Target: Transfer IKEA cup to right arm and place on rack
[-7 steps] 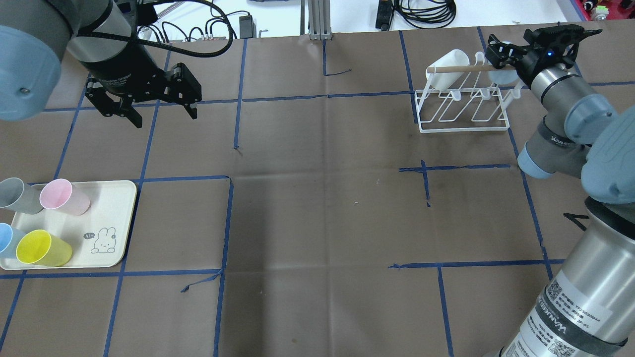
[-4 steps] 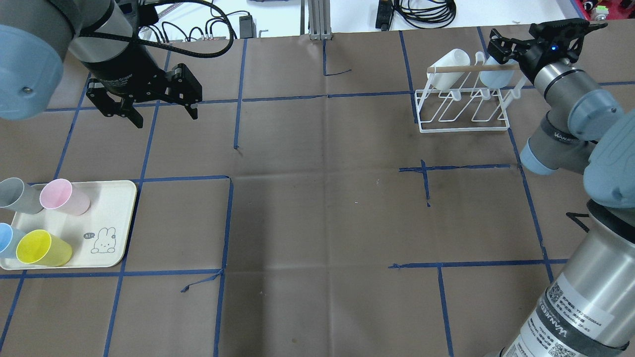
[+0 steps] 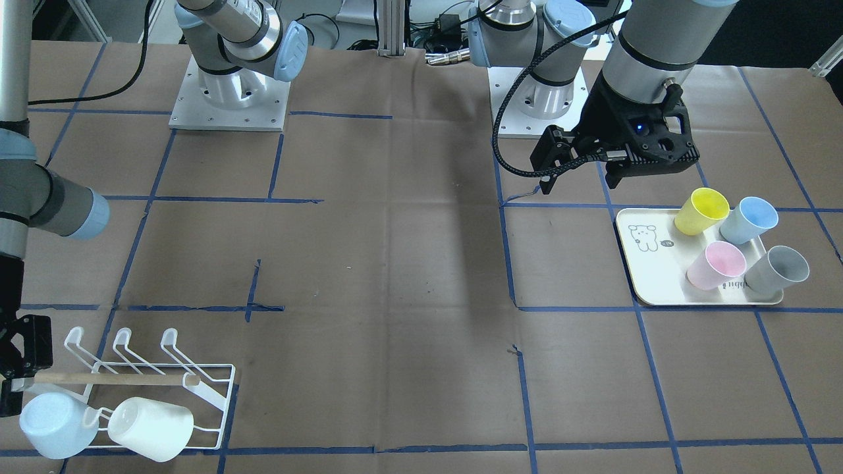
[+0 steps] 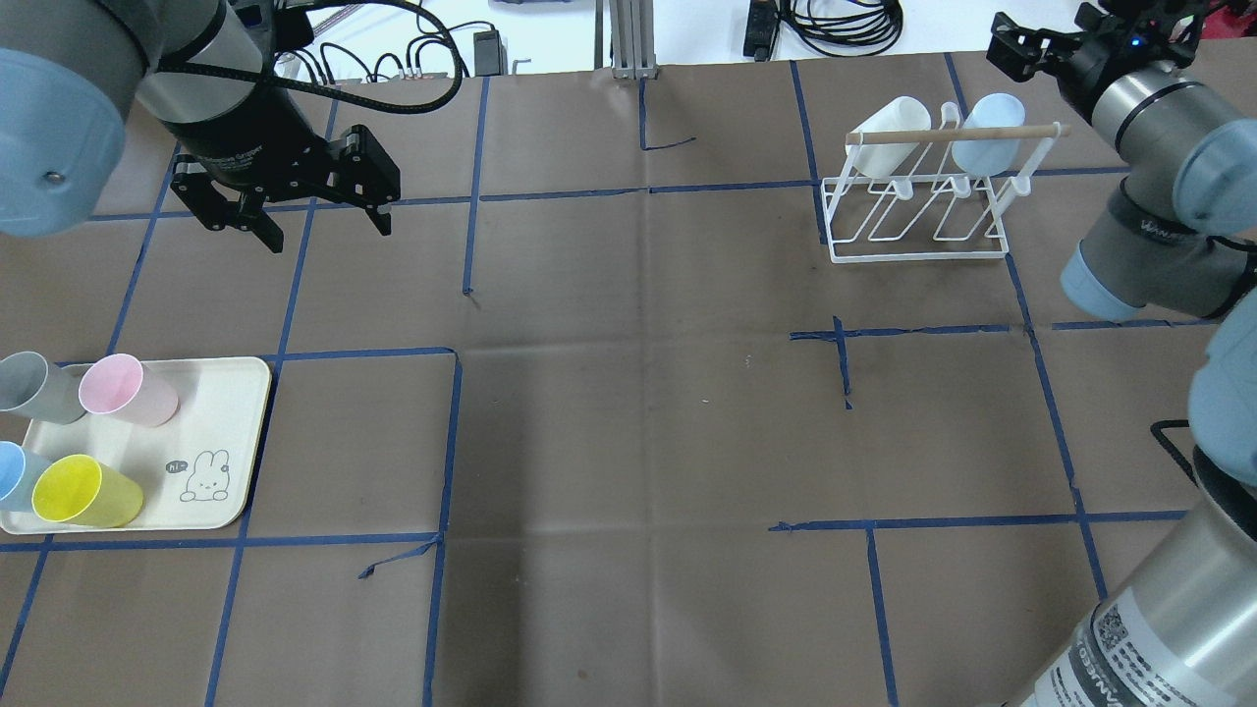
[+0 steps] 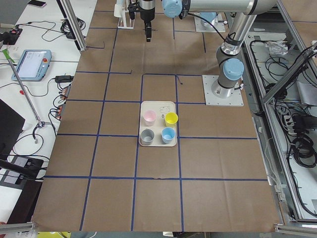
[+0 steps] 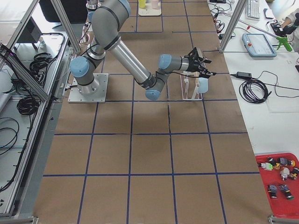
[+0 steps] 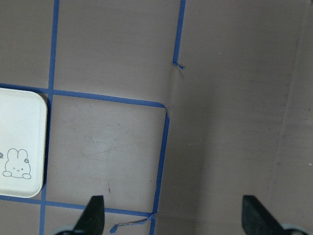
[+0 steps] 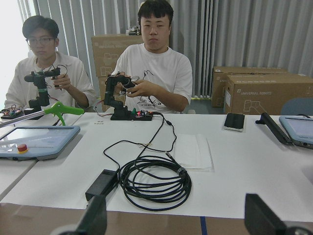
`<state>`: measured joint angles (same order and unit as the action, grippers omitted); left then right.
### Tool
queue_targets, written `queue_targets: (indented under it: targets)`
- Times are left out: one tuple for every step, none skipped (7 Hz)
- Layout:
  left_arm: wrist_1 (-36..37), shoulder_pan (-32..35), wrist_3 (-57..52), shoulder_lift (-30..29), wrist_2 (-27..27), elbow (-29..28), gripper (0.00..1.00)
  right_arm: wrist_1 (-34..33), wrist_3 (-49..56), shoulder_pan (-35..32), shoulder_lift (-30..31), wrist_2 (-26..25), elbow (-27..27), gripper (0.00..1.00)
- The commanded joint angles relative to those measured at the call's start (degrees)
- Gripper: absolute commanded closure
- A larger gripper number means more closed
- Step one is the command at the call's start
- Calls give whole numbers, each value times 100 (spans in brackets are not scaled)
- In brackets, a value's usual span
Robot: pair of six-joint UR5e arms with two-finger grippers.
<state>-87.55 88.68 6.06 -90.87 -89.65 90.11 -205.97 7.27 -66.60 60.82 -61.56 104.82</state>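
The white wire rack (image 4: 918,211) stands at the far right of the table. On it hang two upturned cups: the pale blue IKEA cup (image 4: 987,133) at its right end and a white cup (image 4: 889,123) to the left. My right gripper (image 4: 1095,29) hovers open beyond the rack, clear of the blue cup, holding nothing. In the right wrist view its fingertips (image 8: 95,218) are wide apart. My left gripper (image 4: 324,228) hangs open and empty over the far left of the table, above and beyond the tray.
A cream tray (image 4: 211,412) at the near left holds a pink cup (image 4: 123,388), a yellow cup (image 4: 83,491), a grey cup (image 4: 34,386) and a blue cup (image 4: 15,476). Past the far edge, a white bench carries coiled cables (image 8: 156,181), with two seated people behind.
My right gripper has drawn back from the rack toward the table's far edge, leaving the pale blue cup on its prong. The left arm has not moved.
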Motion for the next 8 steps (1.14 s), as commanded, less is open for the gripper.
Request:
queue_targets:
  targets:
    - [-8,0,0,0,0,6,0,984,81,-11,595,-14,3,0]
    - [-8,0,0,0,0,-3,0,1885,99,-20,946,-22,-6,0]
    - [1,0,0,0,0,6,0,2895,108,-20,1358,-22,-14,0]
    - [-8,0,0,0,0,-3,0,3949,108,-20,1676,-22,-15,0]
    - [1,0,0,0,0,6,0,4969,99,-29,1827,-22,-23,0]
    - [1,0,0,0,0,6,0,5736,90,-29,1898,-40,-75,0]
    - [1,0,0,0,0,6,0,6335,99,-64,2012,-301,-285,0]
    - [1,0,0,0,0,6,0,7168,99,-264,2108,-721,-626,0]
